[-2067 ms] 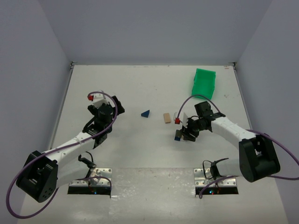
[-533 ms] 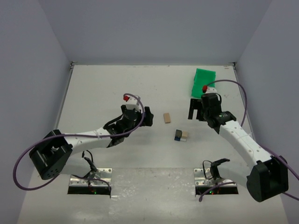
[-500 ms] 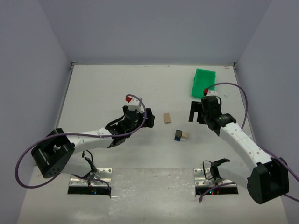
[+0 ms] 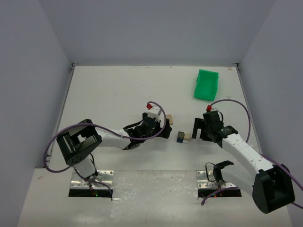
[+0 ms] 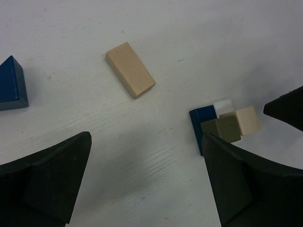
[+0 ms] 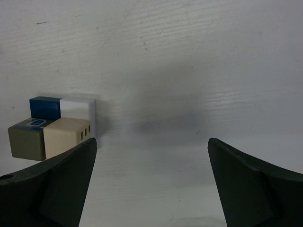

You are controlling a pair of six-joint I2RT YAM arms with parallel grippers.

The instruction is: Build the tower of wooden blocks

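Note:
The wood block tower [image 4: 183, 137] is a low cluster: a dark blue [image 5: 202, 118] and a white block [image 5: 222, 106] below, an olive cube [image 5: 221, 129] and a pale tan cube [image 5: 247, 120] on top. It also shows at the left of the right wrist view [image 6: 66, 135]. A flat tan block [image 5: 130, 69] lies apart, and a blue wedge [image 5: 10, 85] lies further left. My left gripper [image 4: 165, 130] hangs open just left of the cluster, holding nothing. My right gripper [image 4: 197, 128] stands open just right of it, also holding nothing.
A green plastic bin [image 4: 207, 84] sits at the back right. White walls enclose the table on three sides. The tan block [image 4: 169, 119] peeks out behind my left wrist in the top view; the wedge is hidden under that arm there.
My left arm has swung right, from the table's left middle to beside the cluster. My right arm has moved slightly right, away from the cluster. My left gripper stayed open; my right one opened wider.

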